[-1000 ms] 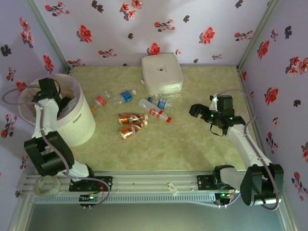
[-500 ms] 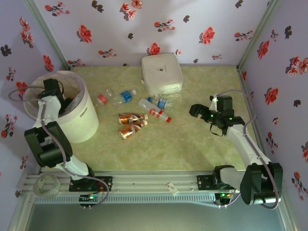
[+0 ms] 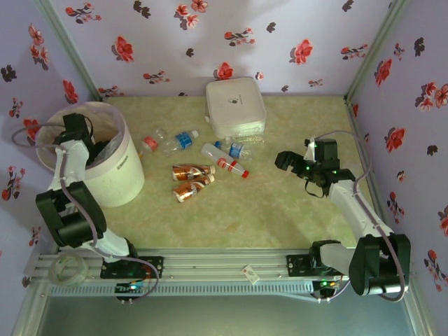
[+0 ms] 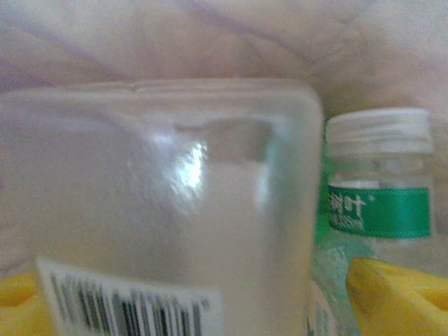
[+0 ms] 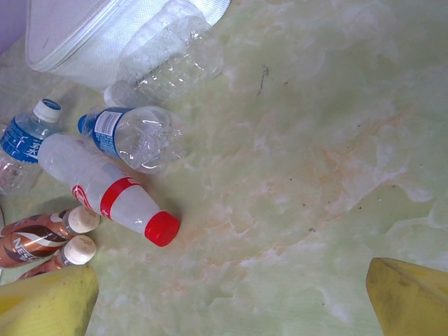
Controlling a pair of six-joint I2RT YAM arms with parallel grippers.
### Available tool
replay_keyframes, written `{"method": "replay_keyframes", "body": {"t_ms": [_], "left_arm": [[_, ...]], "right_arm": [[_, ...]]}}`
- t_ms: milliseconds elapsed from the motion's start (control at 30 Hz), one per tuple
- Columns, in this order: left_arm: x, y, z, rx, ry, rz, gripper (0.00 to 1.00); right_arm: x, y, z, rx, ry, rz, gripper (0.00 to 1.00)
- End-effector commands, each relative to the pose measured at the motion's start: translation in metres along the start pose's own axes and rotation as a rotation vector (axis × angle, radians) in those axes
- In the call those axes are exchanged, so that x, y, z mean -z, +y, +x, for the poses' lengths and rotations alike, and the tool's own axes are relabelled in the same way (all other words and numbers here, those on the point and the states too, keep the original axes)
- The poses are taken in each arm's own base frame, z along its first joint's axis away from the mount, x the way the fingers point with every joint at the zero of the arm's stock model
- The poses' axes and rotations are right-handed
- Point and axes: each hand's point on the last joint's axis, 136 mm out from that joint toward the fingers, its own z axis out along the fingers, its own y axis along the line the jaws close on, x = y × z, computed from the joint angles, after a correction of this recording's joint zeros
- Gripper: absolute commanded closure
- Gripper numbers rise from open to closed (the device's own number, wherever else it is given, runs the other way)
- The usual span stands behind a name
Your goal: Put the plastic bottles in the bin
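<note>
Top view: left gripper [image 3: 96, 150] sits inside the bin [image 3: 124, 178], placed for dropping; right gripper [image 3: 283, 159] spread, bottles [image 3: 203, 171] lying to its left
Left wrist: fingers [image 4: 399, 294] spread, clear bottle [image 4: 161, 210] loose between them
Right wrist: red-capped bottle [image 5: 105, 192] ahead-left, judged the next pick

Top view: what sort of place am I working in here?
Probably a staged test booth, not a real room: flower-print walls on three sides, and an aluminium rail along the marble-look tabletop.

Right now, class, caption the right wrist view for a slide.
Red-capped bottle, blue-labelled bottles and two brown bottles on the table by a white box.
</note>
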Motion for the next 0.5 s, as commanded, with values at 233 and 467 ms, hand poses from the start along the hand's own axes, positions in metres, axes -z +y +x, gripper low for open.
{"method": "replay_keyframes", "body": {"t_ms": [233,467], "left_arm": [[0.121,-0.002,-0.043,-0.036,-0.233,0.022,0.0],[0.206,-0.004,-0.057,-0.052,-0.379,0.045,0.0]], "right_arm": [[0.0,0.003,-0.001,-0.009,0.001,-0.023,0.01],[0.003,0.005,-0.002,-0.008,-0.002,-0.028,0.01]]}}
